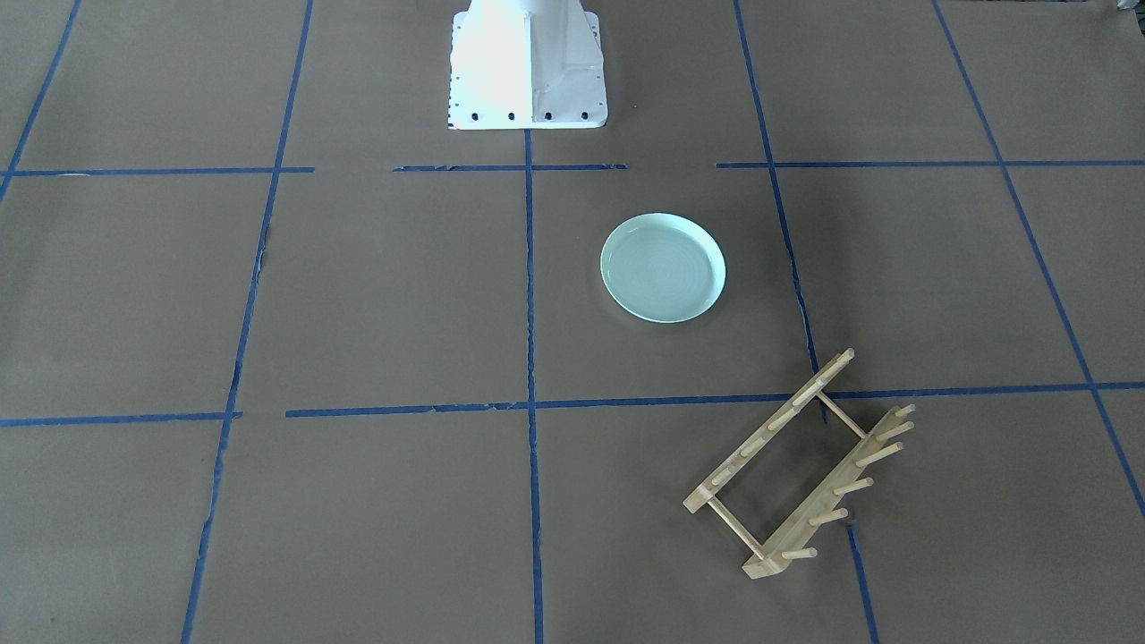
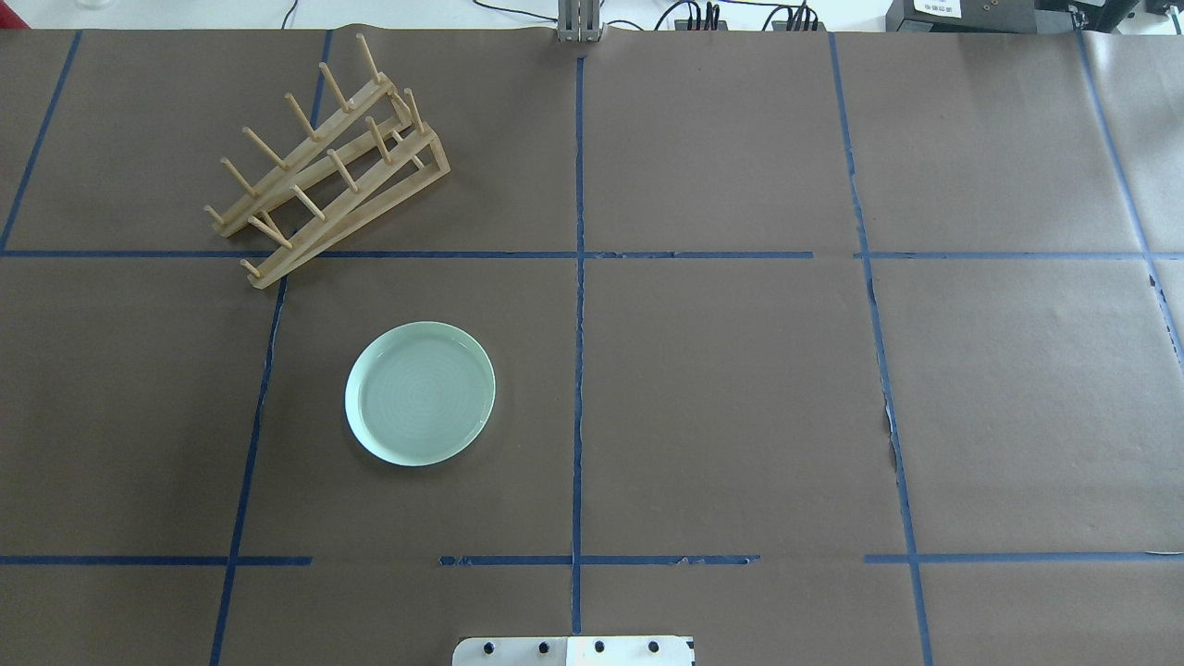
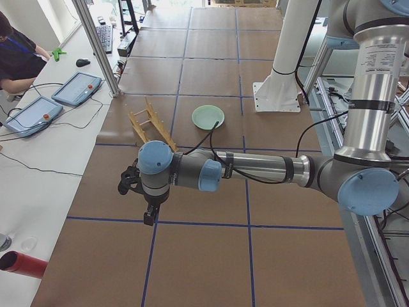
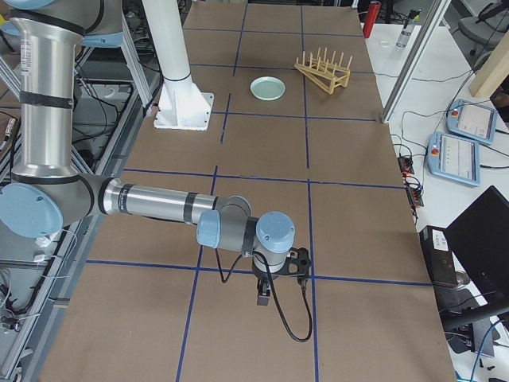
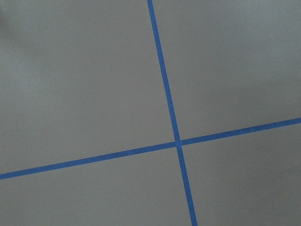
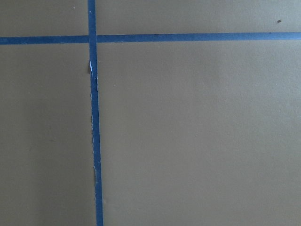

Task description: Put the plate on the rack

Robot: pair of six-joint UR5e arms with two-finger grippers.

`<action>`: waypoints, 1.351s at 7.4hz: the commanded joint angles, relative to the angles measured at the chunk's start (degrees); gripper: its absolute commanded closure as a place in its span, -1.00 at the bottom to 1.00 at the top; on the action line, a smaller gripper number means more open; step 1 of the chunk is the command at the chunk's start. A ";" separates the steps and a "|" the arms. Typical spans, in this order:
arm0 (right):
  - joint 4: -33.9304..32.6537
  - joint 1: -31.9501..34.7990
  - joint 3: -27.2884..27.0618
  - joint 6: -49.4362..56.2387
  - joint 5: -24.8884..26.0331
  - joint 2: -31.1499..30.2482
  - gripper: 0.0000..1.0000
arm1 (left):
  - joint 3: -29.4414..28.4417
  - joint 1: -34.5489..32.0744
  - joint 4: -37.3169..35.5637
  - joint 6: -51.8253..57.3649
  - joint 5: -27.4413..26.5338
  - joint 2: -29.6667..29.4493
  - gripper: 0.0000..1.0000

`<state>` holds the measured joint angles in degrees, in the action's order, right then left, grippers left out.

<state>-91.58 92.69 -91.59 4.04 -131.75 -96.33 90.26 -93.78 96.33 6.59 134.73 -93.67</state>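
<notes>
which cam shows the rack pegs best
Overhead exterior: the rack is large there, with both peg rows standing out. Front-facing shows it well too, though steeper; side views show it small; wrist views miss it.

The plate (image 2: 420, 393) is laid flat on the table (image 2: 740, 388), left of centre; the rack (image 2: 328, 162) is positioned beyond it, farther left, apart.

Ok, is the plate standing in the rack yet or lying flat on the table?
Lying flat. The plate rests rim up on the table, apart from the rack, which holds nothing.
</notes>
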 commanded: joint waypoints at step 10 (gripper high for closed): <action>0.00 0.04 0.01 0.00 0.00 0.00 -1.00 | 9.04 20.44 2.37 -27.66 2.12 -5.80 -1.00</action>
<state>-91.58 92.68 -91.60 4.04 -131.75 -96.33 96.02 -79.15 98.20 -7.74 137.02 -96.87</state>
